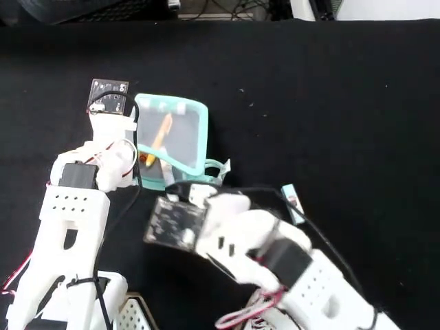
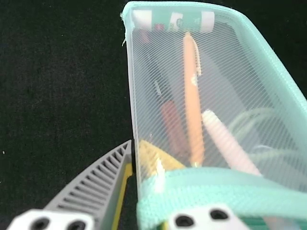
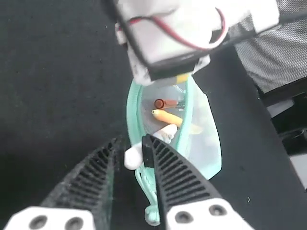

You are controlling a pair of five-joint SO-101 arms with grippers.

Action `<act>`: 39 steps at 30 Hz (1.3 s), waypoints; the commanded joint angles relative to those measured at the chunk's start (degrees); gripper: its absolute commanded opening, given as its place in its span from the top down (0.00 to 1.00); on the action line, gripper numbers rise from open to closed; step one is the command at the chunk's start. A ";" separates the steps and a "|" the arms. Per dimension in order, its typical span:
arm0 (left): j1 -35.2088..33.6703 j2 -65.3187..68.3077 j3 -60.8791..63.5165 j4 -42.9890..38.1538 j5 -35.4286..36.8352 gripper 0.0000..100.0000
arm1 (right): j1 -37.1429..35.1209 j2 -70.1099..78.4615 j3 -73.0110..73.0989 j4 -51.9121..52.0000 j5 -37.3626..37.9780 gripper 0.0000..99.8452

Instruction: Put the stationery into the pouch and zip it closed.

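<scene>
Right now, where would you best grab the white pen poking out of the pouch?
I'd take the white pen by its bare end at the mouth, coming from the mouth side along the length of the pouch. Its body lies inside the mesh beside the orange pen, the left gripper clamps the pouch, and the right gripper already holds that end.

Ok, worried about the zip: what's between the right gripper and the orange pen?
A white pen, its end sticking out of the open pouch, seen in the right wrist view.
</scene>
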 commanded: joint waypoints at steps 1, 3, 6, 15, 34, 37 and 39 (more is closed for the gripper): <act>-0.40 0.35 -0.13 -0.09 -0.09 0.97 | -0.35 8.13 -6.73 -0.09 0.53 0.99; -0.40 0.35 -0.13 -0.09 -0.09 0.97 | -0.26 10.59 -7.87 -1.58 0.53 0.99; -0.40 0.35 -0.13 -0.09 -0.09 0.97 | -0.26 12.97 -7.78 -4.92 0.53 0.99; -0.40 0.35 -0.13 -0.09 -0.09 0.97 | 4.22 13.85 -7.60 -5.27 0.09 0.91; -0.40 0.35 -0.13 0.00 -0.09 0.97 | 20.31 -8.13 -8.84 8.18 -12.84 0.81; -0.13 0.35 -0.13 0.00 -0.09 0.97 | 31.21 -7.78 -8.57 12.57 -17.05 0.86; -0.13 0.35 -0.13 0.00 -0.09 0.97 | 37.19 -4.44 -8.40 15.74 -17.49 0.88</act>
